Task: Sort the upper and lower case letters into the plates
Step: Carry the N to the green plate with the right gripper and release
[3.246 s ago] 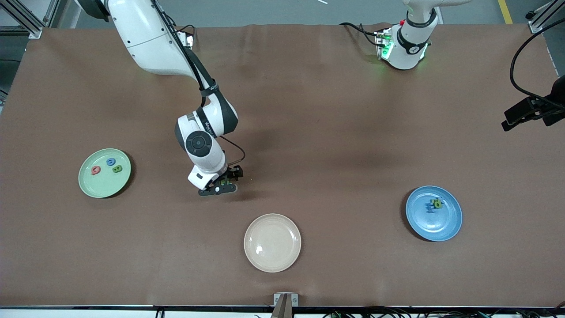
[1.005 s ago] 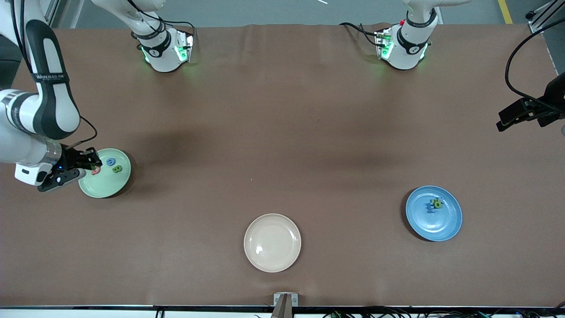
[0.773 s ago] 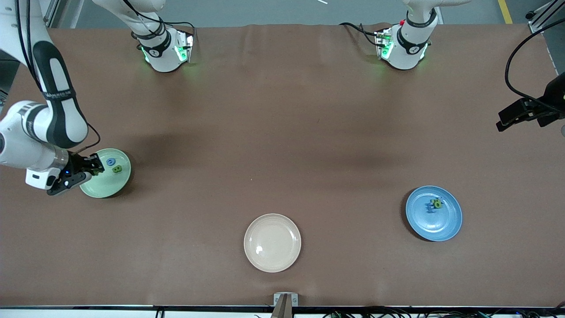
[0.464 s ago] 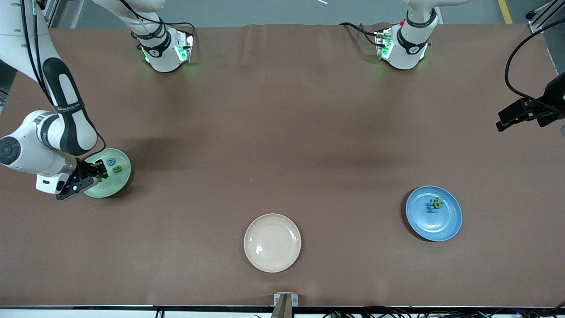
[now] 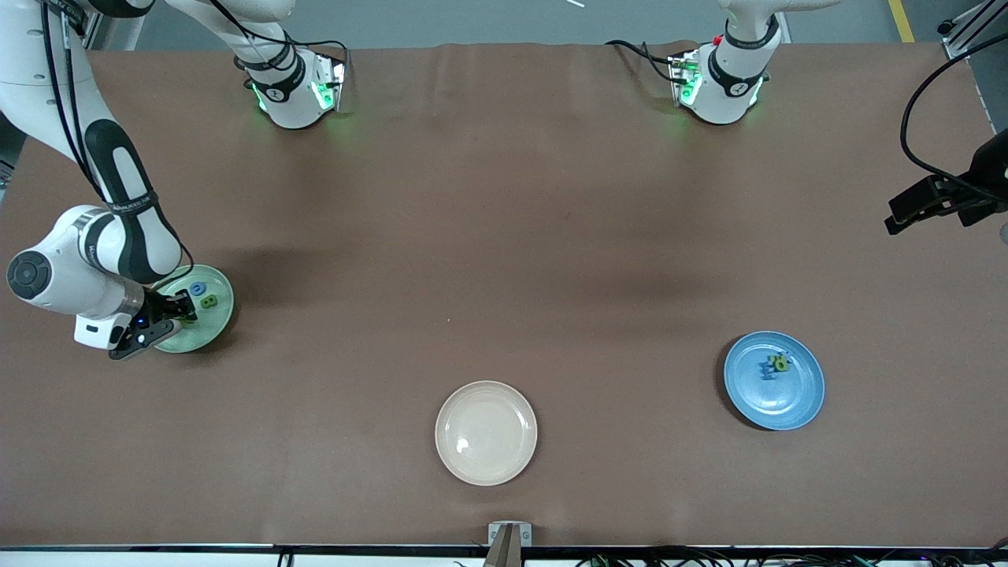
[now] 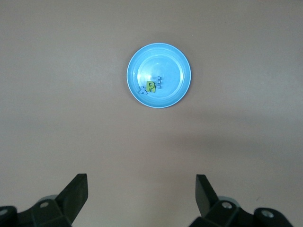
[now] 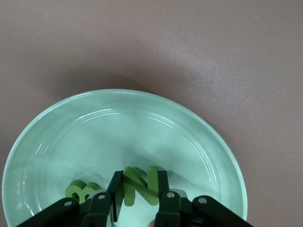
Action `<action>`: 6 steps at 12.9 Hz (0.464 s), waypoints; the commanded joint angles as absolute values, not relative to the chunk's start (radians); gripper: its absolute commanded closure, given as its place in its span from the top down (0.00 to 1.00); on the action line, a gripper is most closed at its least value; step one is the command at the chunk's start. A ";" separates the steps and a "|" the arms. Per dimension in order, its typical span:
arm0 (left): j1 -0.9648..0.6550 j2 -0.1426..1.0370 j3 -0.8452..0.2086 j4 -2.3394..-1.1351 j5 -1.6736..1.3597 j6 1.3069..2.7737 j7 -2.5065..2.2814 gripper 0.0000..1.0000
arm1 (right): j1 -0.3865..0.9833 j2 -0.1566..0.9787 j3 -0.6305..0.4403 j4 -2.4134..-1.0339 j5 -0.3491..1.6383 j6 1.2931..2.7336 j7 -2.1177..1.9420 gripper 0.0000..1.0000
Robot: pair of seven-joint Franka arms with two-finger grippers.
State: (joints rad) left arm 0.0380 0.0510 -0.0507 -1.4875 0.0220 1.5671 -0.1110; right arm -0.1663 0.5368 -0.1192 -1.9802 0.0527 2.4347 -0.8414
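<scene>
We find the right gripper (image 5: 175,313) low over the mint green plate (image 5: 206,324) at the right arm's end of the table, its jaws clamped on a green letter (image 7: 140,185); a blue letter (image 5: 197,290) lies in that plate. The empty beige plate (image 5: 486,432) sits nearest the front camera. The blue plate (image 5: 774,380) holds 3 letters (image 6: 150,85). The left gripper (image 6: 142,189) waits high above it, jaws wide.
</scene>
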 commanded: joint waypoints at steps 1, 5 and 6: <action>0.038 0.043 -0.055 -1.479 0.044 1.562 -0.094 1.00 | -0.193 0.546 -0.097 -1.971 0.041 2.447 -0.854 0.38; 0.034 0.043 -0.057 -1.477 0.043 1.568 -0.094 1.00 | -0.187 0.441 -0.095 -1.968 0.057 2.314 -0.824 0.96; 0.032 0.044 -0.058 -1.476 0.043 1.572 -0.094 1.00 | -0.186 0.387 -0.094 -1.968 0.060 2.248 -0.768 0.97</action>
